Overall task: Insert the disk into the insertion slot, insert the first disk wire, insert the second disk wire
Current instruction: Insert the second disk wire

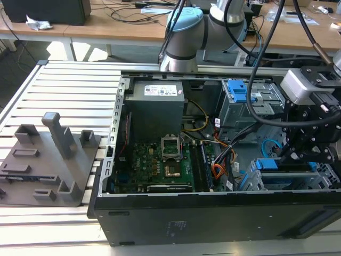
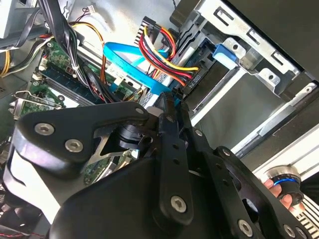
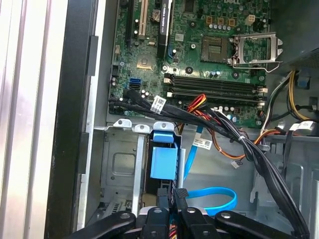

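Observation:
The disk sits in the insertion slot (image 1: 290,180), the low grey cage at the case's front on the exterior view's right; its bright blue carrier (image 1: 266,164) (image 3: 163,158) sticks out of the cage (image 3: 119,164). A plug with red, yellow and black wires (image 2: 169,59) sits against the disk's end. My gripper (image 1: 283,156) (image 3: 172,195) (image 2: 172,103) hangs just behind the carrier. Its fingers are pressed together with the end of a flat blue wire (image 2: 127,57) (image 3: 214,195) at their tips.
A taller grey cage with a blue latch (image 1: 240,92) stands behind the slot. Loose cable bundles (image 3: 224,127) cross between the motherboard (image 1: 160,162) and the cages. A grey fixture (image 1: 50,160) sits outside the case on the exterior view's left. A person's fingers (image 2: 279,196) show near the case wall.

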### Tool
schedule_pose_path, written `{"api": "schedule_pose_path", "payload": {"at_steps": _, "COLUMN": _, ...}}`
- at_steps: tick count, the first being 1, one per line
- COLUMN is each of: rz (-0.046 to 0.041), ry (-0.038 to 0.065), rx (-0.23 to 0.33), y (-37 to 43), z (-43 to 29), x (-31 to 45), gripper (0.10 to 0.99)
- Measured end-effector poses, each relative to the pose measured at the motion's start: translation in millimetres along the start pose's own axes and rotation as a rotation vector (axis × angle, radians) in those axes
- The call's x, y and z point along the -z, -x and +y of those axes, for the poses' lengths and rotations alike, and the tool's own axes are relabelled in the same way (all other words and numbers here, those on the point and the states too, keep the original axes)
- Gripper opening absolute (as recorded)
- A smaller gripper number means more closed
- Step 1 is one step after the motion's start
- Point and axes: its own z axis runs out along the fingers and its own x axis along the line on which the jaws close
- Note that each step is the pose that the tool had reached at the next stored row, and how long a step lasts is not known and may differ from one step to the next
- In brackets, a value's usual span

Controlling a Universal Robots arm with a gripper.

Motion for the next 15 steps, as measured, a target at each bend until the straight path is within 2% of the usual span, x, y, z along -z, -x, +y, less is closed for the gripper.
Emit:
{"api": "schedule_pose_path", "payload": {"at_steps": 6, "rz": -0.0004, "ry": 0.0, "rx": 0.0, "y": -3.6, "z": -0.1, "x": -1.5, "gripper": 0.165}}
{"api": "schedule_pose_path", "payload": {"at_steps": 15, "rz": -0.0025, "ry": 0.0, "rx": 0.0, "y": -4.1, "z": -1.2, "x": -2.6, "gripper": 0.165}}
